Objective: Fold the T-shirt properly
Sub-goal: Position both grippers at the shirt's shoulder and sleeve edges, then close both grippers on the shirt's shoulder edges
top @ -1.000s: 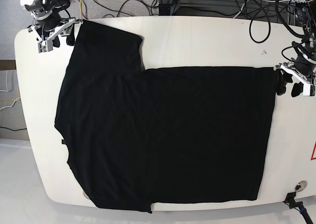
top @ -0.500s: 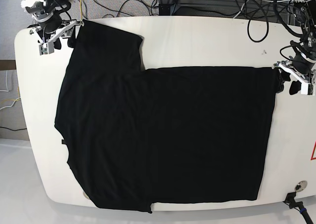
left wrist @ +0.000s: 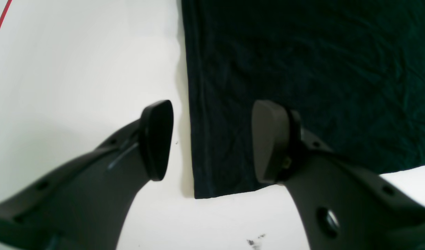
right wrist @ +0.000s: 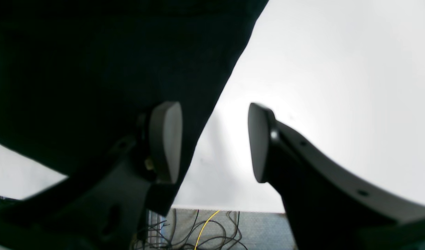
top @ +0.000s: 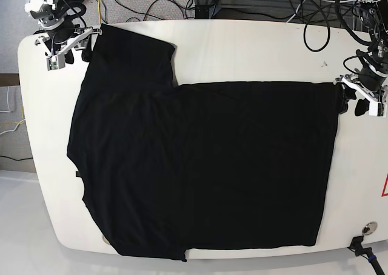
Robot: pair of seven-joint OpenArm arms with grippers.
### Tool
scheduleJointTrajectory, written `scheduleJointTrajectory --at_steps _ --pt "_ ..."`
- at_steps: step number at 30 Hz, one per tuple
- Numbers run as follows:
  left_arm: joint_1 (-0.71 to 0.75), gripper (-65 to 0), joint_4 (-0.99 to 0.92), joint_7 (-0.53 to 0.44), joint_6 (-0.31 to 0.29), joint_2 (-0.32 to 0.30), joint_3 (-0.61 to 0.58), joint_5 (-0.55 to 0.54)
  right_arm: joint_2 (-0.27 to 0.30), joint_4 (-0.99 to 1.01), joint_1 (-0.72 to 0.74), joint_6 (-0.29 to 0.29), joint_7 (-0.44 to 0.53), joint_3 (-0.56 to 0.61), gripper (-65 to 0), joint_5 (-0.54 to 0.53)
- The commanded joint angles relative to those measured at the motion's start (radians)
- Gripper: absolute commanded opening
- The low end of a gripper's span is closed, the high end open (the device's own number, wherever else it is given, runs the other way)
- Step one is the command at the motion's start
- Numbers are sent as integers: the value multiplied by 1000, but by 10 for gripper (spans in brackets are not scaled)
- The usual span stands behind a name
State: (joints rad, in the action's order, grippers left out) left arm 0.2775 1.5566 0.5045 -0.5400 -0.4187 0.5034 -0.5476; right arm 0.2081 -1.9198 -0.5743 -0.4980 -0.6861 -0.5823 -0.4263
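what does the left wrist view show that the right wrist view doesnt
Only the left wrist view: a square corner of the T-shirt lying flat on the white table, a red line at the table's edge, and the left gripper with open jaws straddling the cloth's edge.

Only the right wrist view: cables on the floor beyond the table edge, and the right gripper, also open.

Both: black cloth, white tabletop, dark fingers standing apart, nothing held.

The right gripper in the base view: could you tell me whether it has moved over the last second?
Barely. The right gripper has stayed almost in place by the T-shirt's sleeve corner, its jaws open.
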Motion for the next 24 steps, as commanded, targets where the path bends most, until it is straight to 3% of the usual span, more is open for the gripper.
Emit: scheduleJointTrajectory --at_steps 1,16,17,24 --pt "-5 -322 6 6 16 -14 0 -5 13 -15 5 -1 22 -10 -348 -13" --pt "-12 -330 3 25 17 -15 0 -12 11 -20 -14 -7 13 -12 -350 -96" --pt "38 -318 -15 59 11 10 2 22 -26 9 -2 0 -8 2 -344 -75" --pt "67 -318 -14 58 11 10 2 24 -45 7 -2 0 -8 0 -342 -69"
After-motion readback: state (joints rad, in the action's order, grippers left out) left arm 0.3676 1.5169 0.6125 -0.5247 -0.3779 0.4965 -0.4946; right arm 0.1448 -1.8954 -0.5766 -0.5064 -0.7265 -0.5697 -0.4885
